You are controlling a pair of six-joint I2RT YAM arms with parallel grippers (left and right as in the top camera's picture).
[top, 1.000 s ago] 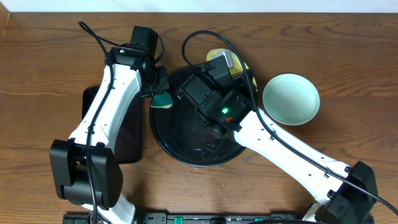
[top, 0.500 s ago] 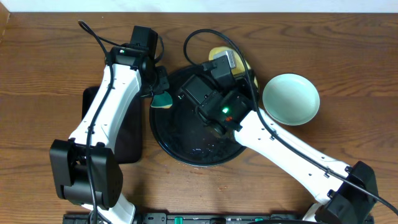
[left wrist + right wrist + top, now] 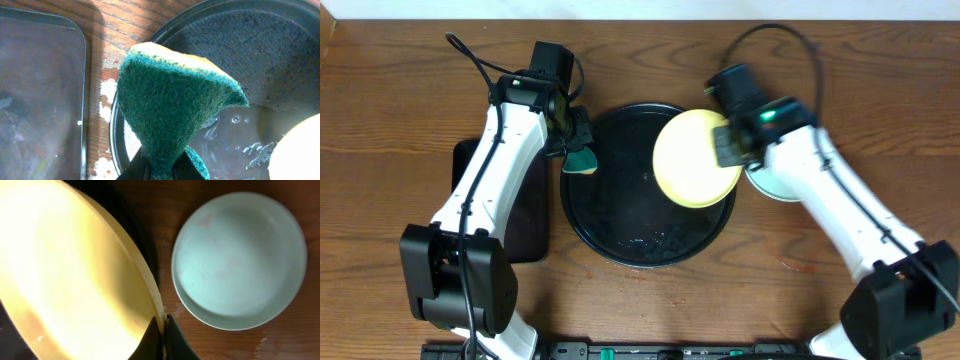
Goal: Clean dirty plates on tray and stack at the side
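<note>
Two plates seen: a pale yellow round plastic plate (image 3: 692,158) and a light blue-mint round plastic plate (image 3: 239,260).
Yellow plate: pinched at its rim by the right gripper (image 3: 161,330), jaws narrow on the edge. It sits over the right part of the large round black tray (image 3: 620,210) and overlaps the tray's rim.
Mint plate: face up on the wood just right of the tray, with a faint pinkish tinge inside.
Left side: the left gripper (image 3: 159,167) is clamped on a green scouring sponge with yellow backing (image 3: 175,105), held at the tray's left rim.
Tray floor: wet, with water beads and streaks.
Surface: brown wooden table (image 3: 400,100), with white flecks on the wood by the tray's left rim. A smaller rectangular black tray (image 3: 40,90) lies just left of the round one.
Hard to tell: whether the yellow plate touches the tray. From overhead the right arm covers most of the mint plate. The wrist view shows a second rim line under it, so it may be one plate or two stacked. Glare washes out the yellow plate's face.
</note>
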